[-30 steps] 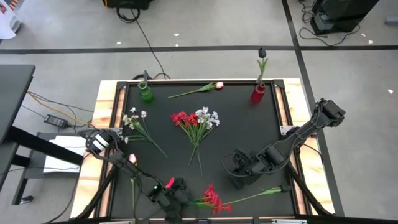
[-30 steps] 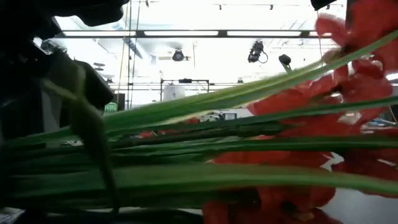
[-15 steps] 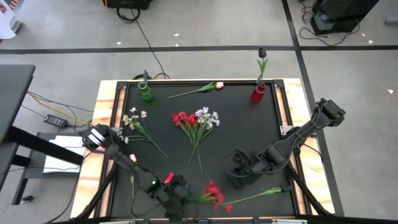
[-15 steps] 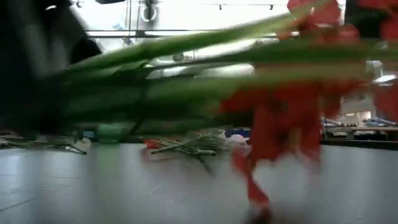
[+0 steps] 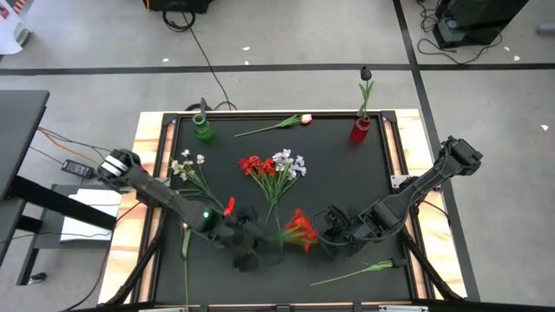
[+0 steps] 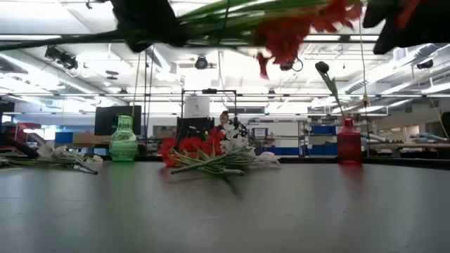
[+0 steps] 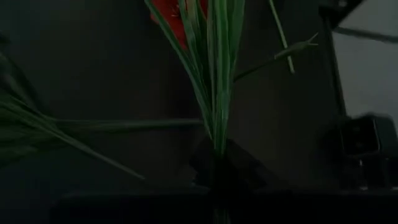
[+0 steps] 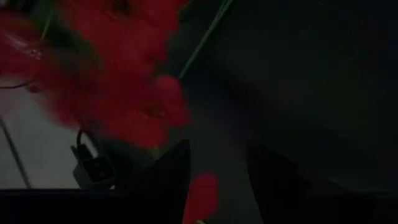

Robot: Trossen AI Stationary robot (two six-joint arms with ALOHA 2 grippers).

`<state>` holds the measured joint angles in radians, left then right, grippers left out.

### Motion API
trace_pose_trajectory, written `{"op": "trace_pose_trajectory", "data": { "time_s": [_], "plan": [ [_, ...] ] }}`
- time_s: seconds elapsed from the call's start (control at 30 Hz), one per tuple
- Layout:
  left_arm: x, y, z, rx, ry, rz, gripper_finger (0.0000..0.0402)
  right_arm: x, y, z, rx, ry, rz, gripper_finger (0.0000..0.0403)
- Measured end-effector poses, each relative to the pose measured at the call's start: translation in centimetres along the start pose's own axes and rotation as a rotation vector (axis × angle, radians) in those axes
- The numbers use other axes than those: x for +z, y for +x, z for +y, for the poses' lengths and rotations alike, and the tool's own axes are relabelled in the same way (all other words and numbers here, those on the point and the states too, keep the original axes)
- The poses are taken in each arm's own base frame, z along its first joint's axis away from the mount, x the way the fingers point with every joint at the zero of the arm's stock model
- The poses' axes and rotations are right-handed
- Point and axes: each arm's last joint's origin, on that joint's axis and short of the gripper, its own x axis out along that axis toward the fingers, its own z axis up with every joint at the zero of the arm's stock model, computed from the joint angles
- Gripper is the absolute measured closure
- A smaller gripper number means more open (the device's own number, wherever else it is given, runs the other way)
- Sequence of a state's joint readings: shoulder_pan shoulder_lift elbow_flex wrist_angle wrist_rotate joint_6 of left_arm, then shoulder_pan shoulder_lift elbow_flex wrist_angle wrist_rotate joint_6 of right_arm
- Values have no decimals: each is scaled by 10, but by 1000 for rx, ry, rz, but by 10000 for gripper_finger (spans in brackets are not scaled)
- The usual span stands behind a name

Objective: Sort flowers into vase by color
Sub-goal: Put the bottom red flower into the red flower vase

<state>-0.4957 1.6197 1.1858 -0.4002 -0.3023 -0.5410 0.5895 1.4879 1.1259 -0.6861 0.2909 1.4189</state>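
Barely begun, by the look of it: only a dark-headed flower (image 5: pixel 365 76) standing in the red vase (image 5: pixel 360 130); green vase (image 5: pixel 204 129) holding no bloom that shows. Nearly everything still lying on the black table (image 5: pixel 347 182).

Counted from left to right in the high view:
- One white bunch (image 5: pixel 187 165) near the left edge, just below the green vase.
- One pink-white bud (image 5: pixel 184 227) by the left arm, stem trailing toward the near edge.
- Two vases at the far corners, green to the left, red to the right.
- One pink-white bud (image 5: pixel 303 119) lying along the far edge between the vases.
- One heap at centre: a red bunch (image 5: pixel 254 165) beside a white bunch (image 5: pixel 289 162), stems crossing.
- One red bunch (image 5: pixel 301 230) lifted off the table, in the air.
- One bare green stem (image 5: pixel 351 274) near the front edge; bloom too small to tell.

Left gripper (image 5: pixel 245 239) clenched on the stems of the lifted red bunch, front of centre. Right gripper (image 5: pixel 332 227) just beside those red blooms, jaws parted, grasping nothing visible.

Left to do, probably: carry this bunch to the red vase, then sort the rest.
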Motion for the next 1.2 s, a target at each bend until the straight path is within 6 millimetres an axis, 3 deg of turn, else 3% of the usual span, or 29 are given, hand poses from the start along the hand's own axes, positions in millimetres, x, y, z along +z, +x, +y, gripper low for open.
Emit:
{"op": "trace_pose_trajectory", "data": {
  "time_s": [0.27,0.6,0.93,1.2],
  "plan": [
    [33,-39,45,78,-5,-110,384,10,-10,-6,-25,8,-60,238],
    [59,-55,91,127,-22,-212,384,33,-20,7,129,-78,-239,237],
    [61,-60,114,96,-34,-235,384,50,-23,22,297,-161,-299,235],
    [59,-112,137,61,-128,-519,384,60,-32,28,395,-123,-357,226]
  ]
}}
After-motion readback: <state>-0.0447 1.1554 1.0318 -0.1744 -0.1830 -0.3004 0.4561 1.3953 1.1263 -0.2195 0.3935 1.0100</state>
